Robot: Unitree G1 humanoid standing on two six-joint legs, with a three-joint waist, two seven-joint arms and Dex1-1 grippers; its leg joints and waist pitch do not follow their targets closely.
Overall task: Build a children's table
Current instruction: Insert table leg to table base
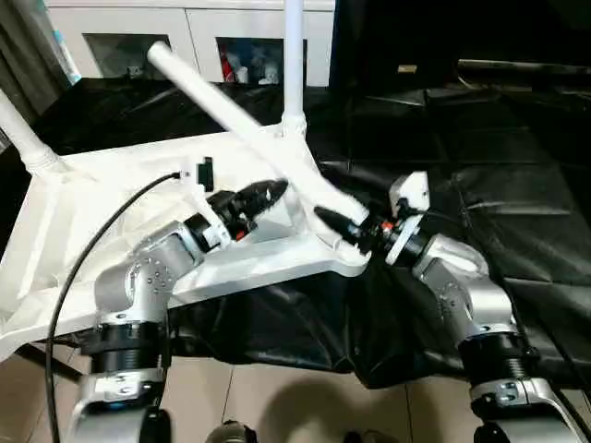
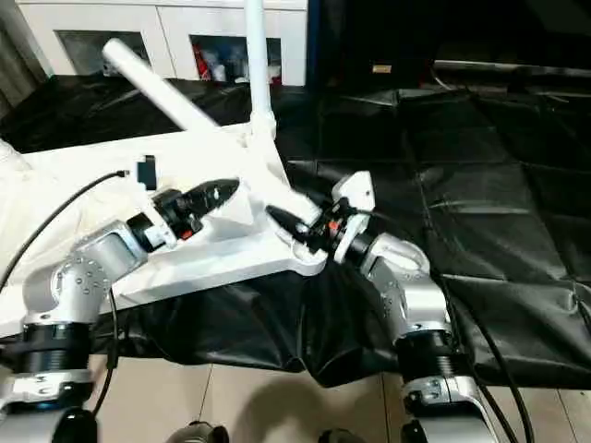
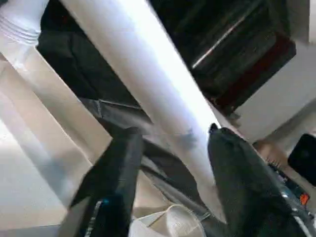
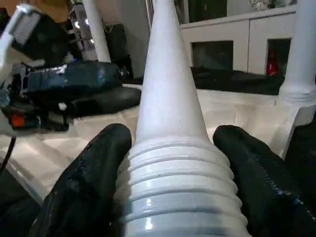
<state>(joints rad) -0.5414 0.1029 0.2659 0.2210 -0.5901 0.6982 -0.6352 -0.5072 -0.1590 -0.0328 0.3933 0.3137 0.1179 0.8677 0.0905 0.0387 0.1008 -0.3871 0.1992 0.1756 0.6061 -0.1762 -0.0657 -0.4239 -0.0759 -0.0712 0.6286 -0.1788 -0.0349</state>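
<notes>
The children's table top [image 1: 92, 212] lies upside down on a black cloth, ribbed side up. One white leg [image 1: 294, 65] stands upright in the far corner socket, and another leg [image 1: 23, 134] rises at the left edge. A third leg [image 1: 222, 101] slants up and to the left from the near right corner [image 1: 346, 263]. My right gripper [image 1: 337, 221] is shut on this leg's threaded end [image 4: 173, 187], one finger on each side. My left gripper [image 1: 272, 191] is open, its fingers [image 3: 113, 182] standing apart just short of the slanted leg's shaft [image 3: 158, 94].
A white glass-door cabinet [image 1: 138, 41] stands behind the work. The black cloth [image 1: 480, 148] spreads wide to the right of the table top. Tiled floor [image 1: 277, 406] shows at the near edge. A black cable [image 1: 102, 240] loops along my left arm.
</notes>
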